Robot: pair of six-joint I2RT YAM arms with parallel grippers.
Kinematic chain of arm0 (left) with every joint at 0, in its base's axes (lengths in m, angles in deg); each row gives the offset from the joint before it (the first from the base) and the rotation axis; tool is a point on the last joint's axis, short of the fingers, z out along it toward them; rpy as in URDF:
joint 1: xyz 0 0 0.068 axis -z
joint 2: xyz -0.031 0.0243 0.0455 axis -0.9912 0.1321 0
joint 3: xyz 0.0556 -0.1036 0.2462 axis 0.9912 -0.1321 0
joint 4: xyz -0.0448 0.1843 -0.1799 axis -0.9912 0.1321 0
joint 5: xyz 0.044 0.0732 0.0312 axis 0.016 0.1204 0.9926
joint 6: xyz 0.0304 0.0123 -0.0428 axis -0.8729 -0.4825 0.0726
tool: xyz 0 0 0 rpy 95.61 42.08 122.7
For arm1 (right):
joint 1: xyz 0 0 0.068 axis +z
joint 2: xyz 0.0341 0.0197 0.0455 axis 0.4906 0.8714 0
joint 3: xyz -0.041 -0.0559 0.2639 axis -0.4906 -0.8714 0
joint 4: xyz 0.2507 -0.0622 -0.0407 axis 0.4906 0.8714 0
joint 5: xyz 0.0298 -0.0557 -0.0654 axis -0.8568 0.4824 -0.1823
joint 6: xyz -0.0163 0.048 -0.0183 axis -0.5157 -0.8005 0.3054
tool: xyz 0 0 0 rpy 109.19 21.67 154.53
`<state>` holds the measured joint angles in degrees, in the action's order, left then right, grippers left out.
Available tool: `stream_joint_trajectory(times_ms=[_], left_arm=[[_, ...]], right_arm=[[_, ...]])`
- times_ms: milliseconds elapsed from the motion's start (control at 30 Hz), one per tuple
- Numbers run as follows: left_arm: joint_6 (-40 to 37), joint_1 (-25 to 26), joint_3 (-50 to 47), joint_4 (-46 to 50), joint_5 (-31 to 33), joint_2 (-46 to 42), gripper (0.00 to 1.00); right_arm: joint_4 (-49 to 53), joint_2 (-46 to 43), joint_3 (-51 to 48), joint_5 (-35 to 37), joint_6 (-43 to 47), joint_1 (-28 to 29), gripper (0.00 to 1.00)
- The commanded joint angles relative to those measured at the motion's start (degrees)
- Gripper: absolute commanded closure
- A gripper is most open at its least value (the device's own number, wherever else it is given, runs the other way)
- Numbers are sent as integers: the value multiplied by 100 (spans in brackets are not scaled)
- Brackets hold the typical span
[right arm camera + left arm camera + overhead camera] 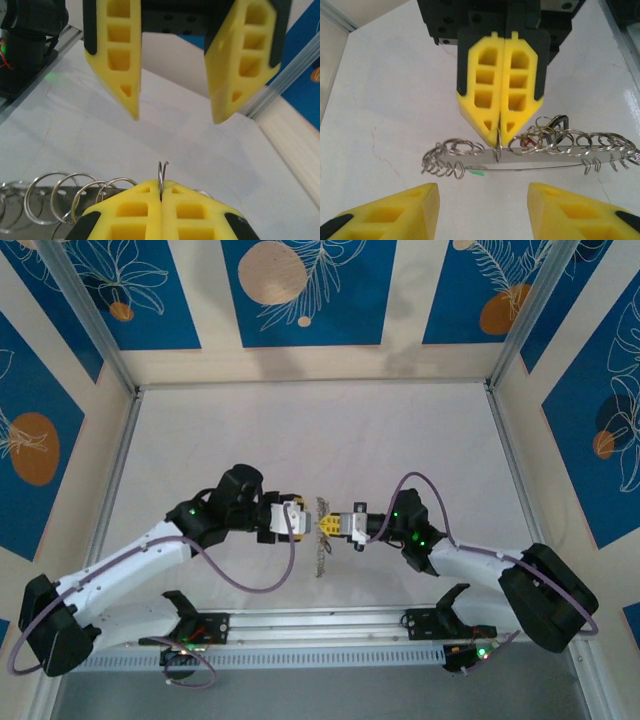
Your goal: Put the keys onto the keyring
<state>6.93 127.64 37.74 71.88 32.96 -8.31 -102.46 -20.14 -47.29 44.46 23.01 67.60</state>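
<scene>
Yellow pads (485, 85) of the right jaws are pressed flat together on the keyring (498, 144), a thin grey wire loop. A short arc of it rises above the closed tips in the right wrist view (161, 172). Below the pinch, the wire crosses a flat metal strip (540, 162) that carries a row of small split rings (570, 137) along its length; whether the strip rests on the white marbled desk (380, 100) or hangs clear of it cannot be told. A small green plastic bit (478, 173) shows at the strip's lower edge, too small to identify further. The left jaws stand apart with nothing between them, their yellow pads (405, 210) facing the right jaws tip to tip, close to the strip without touching it. From above, the strip (320, 540) lies between the two arms at mid-desk.
</scene>
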Motion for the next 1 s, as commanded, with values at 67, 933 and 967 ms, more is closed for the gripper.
stream_joint_trajectory(times_ms=[67,933,967], left_arm=[[364,-32,-449,-633,-30,-491,51],[5964,-199,200,-1158,1019,287,0],[6081,-190,223,-1247,919,378,0]], right_arm=[[135,-514,-98,-207,409,-25,100],[7,-259,591,3249,-2436,-1685,100],[81,-228,647,3314,-2516,-1823,100]])
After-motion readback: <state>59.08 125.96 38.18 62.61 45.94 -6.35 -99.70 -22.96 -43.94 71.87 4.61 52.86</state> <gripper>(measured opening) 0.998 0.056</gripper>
